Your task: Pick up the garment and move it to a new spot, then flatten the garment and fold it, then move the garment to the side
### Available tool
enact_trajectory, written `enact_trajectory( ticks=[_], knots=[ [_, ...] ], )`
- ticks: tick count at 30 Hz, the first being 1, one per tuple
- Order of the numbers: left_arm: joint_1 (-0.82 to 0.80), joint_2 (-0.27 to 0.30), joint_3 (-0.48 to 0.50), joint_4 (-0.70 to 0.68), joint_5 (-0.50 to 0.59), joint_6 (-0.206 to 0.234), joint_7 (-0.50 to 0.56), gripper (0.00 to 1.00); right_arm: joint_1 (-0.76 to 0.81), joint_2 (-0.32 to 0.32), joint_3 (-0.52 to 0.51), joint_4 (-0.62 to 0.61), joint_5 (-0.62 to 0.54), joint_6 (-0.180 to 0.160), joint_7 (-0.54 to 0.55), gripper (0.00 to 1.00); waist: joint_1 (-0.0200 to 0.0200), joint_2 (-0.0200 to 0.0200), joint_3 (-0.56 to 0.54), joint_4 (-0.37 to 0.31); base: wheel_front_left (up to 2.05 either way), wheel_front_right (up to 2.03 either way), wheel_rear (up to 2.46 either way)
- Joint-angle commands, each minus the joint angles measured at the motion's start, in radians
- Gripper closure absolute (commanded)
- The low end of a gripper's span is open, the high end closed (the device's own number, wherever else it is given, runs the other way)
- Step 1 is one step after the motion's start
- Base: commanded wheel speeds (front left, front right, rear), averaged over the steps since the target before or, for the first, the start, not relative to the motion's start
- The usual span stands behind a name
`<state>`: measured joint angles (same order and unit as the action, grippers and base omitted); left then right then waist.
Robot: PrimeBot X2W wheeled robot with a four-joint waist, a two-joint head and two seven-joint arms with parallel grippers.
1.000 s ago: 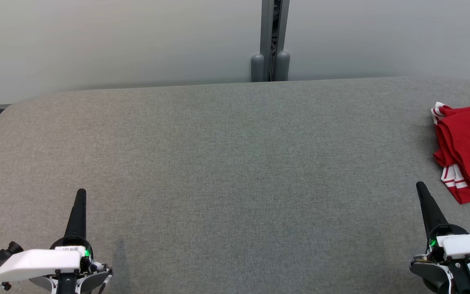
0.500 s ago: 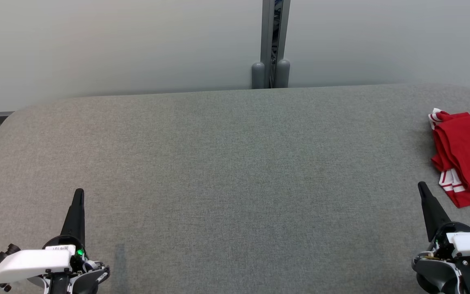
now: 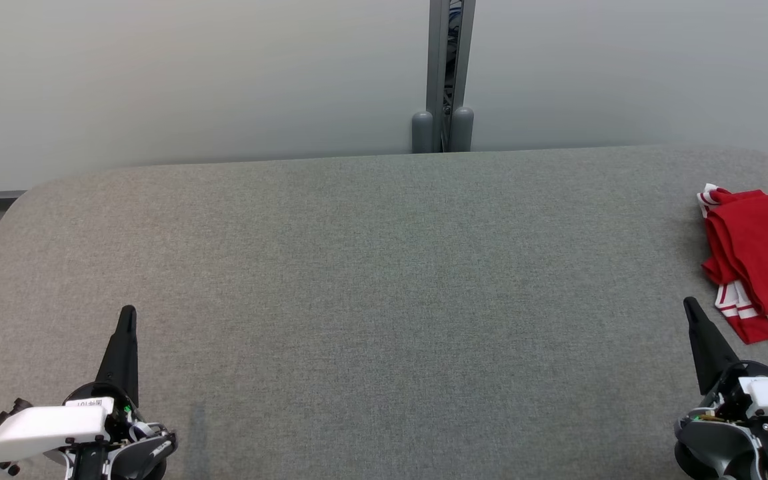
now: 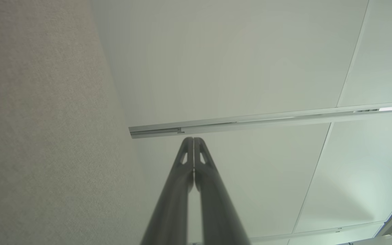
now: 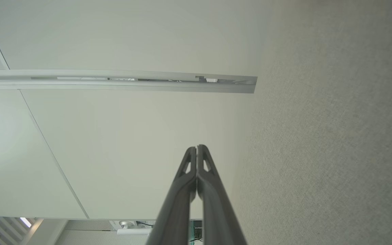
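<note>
The garment (image 3: 761, 257) is red with white striped trim, folded into a small pile at the table's right edge, partly cut off by the head view's border. My right gripper (image 3: 691, 305) stands shut at the lower right, its tip just left of and below the garment, not touching it. At the lower left my left gripper (image 3: 128, 312) is shut and empty, far from the garment. In the wrist views the left gripper (image 4: 193, 139) and the right gripper (image 5: 196, 147) each show fingers pressed together with nothing between them.
The grey fabric-covered table (image 3: 384, 280) spreads wide between the two grippers, with rounded far corners. Behind it stands a pale wall with a grey vertical post (image 3: 447, 73) at the middle of the far edge.
The whole head picture has shifted downward, so the camera has tilted up a little. Both grippers stay shut in the same places and the garment lies as before.
</note>
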<state>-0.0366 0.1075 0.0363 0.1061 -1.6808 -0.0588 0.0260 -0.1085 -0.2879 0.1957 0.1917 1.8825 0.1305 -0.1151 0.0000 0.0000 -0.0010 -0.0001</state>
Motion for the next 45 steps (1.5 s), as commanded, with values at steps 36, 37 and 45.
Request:
enact_trajectory(
  ticks=[36, 37, 45],
  knots=[
    [-0.015, -0.003, 0.011, 0.000, 0.006, 0.004, 0.007, 1.00, -0.007, -0.028, 0.025, -0.010, 0.027, 0.000, -0.027, 1.00, 0.0000, 0.0000, 0.000, 0.000, 0.00, 0.00, 0.00],
    [-0.015, -0.003, 0.011, 0.000, 0.006, 0.004, 0.007, 1.00, -0.007, -0.029, 0.026, -0.010, 0.027, 0.000, -0.027, 1.00, 0.0000, 0.0000, 0.000, 0.000, 0.00, 0.00, 0.00],
    [-0.015, -0.004, 0.013, 0.000, 0.007, 0.005, 0.009, 1.00, -0.008, -0.032, 0.030, -0.012, 0.032, 0.000, -0.031, 1.00, 0.0000, 0.0000, 0.000, 0.000, 0.00, 0.00, 0.00]
  ],
)
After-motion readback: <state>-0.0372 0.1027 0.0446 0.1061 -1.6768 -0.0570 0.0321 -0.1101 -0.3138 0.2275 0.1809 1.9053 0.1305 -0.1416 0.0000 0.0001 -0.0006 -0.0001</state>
